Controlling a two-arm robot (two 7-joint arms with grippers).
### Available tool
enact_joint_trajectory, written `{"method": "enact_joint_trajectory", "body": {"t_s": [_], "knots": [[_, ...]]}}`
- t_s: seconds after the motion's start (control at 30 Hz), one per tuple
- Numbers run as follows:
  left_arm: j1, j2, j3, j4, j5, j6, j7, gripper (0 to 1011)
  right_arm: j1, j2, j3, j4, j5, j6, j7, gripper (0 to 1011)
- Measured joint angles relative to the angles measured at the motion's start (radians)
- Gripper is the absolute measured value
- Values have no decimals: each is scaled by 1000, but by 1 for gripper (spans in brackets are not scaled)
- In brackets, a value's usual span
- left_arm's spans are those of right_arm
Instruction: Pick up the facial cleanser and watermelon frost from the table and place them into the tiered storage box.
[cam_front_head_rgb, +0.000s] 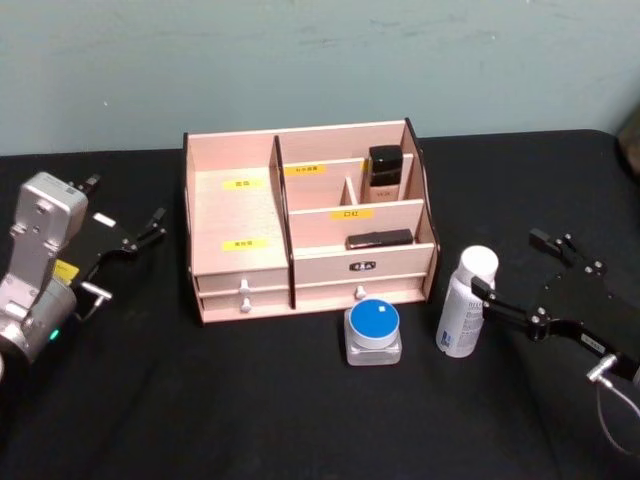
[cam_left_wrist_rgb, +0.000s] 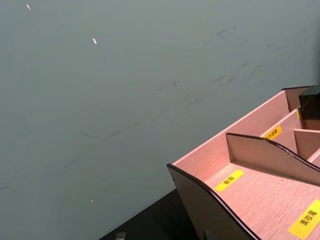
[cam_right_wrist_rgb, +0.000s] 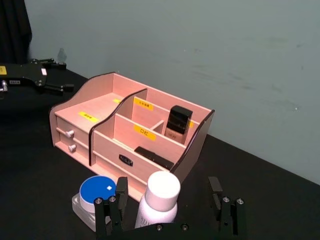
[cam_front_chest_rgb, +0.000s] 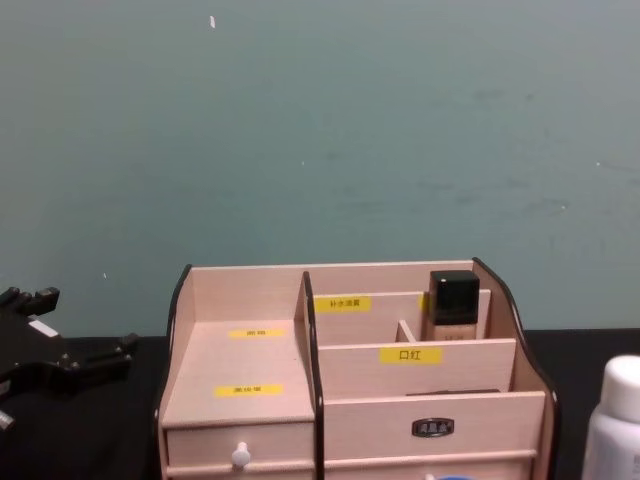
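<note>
Two items stand in front of the tiered storage box: a white bottle with a white cap and a squat jar with a blue lid. Their labels are unreadable, so I cannot tell which is the facial cleanser and which the watermelon frost. My right gripper is open beside the bottle. In the right wrist view the bottle stands between the spread fingers, and the jar sits to one side. My left gripper hangs open at the box's left end, apart from it.
The box holds a beige bottle with a black cap in a rear compartment and a flat black item on a lower tier. Its three drawers have white knobs. A black cloth covers the table, and a teal wall stands close behind.
</note>
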Motion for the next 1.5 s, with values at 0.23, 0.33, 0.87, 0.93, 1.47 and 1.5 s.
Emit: {"method": "enact_joint_trajectory", "body": {"t_s": [0.23, 0.33, 0.87, 0.93, 1.47, 1.5], "knots": [[0, 0, 0, 0, 0, 0, 0, 1010, 14, -19, -5, 27, -9, 13, 21, 1003], [0, 0, 0, 0, 0, 0, 0, 1010, 21, -30, -8, 42, -14, 19, 32, 1003], [0, 0, 0, 0, 0, 0, 0, 1010, 45, -75, -21, 102, -42, 43, 72, 1003], [0, 0, 0, 0, 0, 0, 0, 1009, 47, -82, -20, 110, -46, 47, 76, 1003], [0, 0, 0, 0, 0, 0, 0, 1010, 72, -132, -18, 165, -66, 61, 119, 1003], [0, 0, 0, 0, 0, 0, 0, 1010, 74, -134, -19, 167, -68, 62, 121, 1003]]}}
